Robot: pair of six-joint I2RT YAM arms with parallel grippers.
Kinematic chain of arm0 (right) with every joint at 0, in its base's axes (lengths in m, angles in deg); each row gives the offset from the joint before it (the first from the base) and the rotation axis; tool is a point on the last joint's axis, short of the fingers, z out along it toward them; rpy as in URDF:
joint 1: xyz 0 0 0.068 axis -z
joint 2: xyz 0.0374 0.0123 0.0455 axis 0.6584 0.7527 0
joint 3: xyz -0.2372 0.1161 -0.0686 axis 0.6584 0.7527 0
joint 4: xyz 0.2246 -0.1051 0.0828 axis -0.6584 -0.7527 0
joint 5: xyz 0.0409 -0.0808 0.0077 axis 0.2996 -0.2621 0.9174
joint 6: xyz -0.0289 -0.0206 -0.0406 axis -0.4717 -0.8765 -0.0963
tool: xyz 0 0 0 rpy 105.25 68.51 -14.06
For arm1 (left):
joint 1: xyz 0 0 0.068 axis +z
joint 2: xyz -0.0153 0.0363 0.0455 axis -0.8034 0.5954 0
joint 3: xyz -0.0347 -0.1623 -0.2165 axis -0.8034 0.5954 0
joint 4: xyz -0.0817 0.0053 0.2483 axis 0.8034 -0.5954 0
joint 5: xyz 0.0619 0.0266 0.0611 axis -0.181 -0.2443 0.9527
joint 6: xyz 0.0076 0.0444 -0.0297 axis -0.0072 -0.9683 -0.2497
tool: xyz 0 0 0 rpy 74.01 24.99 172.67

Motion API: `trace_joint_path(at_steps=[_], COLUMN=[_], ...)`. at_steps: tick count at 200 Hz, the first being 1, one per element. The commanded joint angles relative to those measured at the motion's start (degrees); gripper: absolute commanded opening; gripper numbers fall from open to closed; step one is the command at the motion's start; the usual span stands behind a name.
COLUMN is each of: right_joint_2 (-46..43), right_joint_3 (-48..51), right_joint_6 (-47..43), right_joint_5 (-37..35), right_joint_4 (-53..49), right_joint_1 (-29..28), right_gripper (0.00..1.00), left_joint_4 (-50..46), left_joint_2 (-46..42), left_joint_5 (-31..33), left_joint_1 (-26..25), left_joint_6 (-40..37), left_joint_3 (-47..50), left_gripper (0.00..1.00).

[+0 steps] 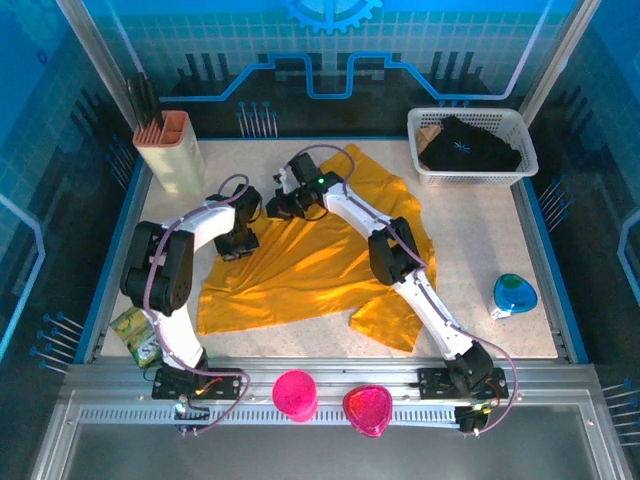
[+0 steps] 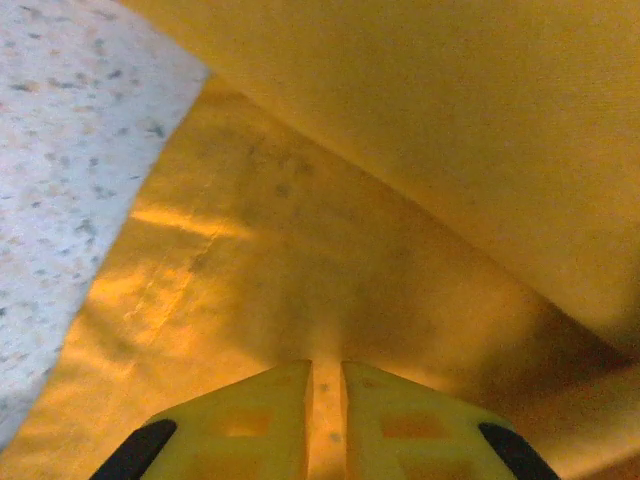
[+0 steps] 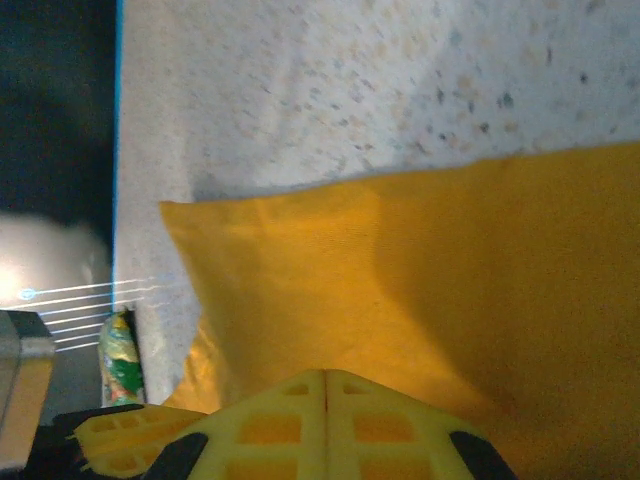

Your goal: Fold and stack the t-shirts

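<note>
We see a speckled white table with a blue rim and blue walls around it. An orange-yellow t-shirt lies spread out in the middle. There is bare table to its left and right.

The right gripper is closed tight on the shirt's cloth and holds that part up off the table. The left gripper sits low on the shirt's left side, near the edge. Its fingers are almost together, and we see shirt cloth in the thin slit between them.

A white basket with dark clothes stands in the far right corner, near the shirt's far corner. A beige holder stands at the far left. A blue thing sits on the right, apart from the shirt. A green-yellow snack packet lies beside the left arm. Two pink cups sit on the near rail between the arm bases.
</note>
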Motion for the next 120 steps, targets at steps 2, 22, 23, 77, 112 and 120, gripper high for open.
trace_joint_path(at_steps=[2,22,23,77,112,120], right_joint_2=[4.0,5.6,5.7,1.2,-0.8,-0.7], right_joint_3=[-3.3,-3.5,-3.5,3.6,6.3,6.6], right_joint_6=[5.4,9.2,9.4,17.8,25.6,27.5], right_joint_5=[-2.7,-6.8,-7.1,-21.7,-28.7,-29.7], right_joint_4=[2.1,2.2,2.1,2.2,6.2,7.6], right_joint_1=[-0.7,-0.6,-0.6,-0.4,0.3,0.4], right_gripper=[0.00,0.00,0.00,0.00,0.00,0.00], left_joint_4=[2.2,2.0,2.1,-0.2,-0.4,-0.3], left_joint_2=[2.5,3.1,3.1,2.5,0.5,0.0], left_joint_5=[-1.7,-1.0,-1.0,-1.0,-1.4,-1.5], left_joint_1=[-0.2,-1.0,-1.0,-1.5,-1.6,-1.6], left_joint_6=[1.3,1.4,1.4,1.4,1.9,2.0], left_joint_3=[0.1,-0.1,-0.1,0.8,3.5,3.9], left_gripper=[0.15,0.16,0.16,0.16,0.17,0.17])
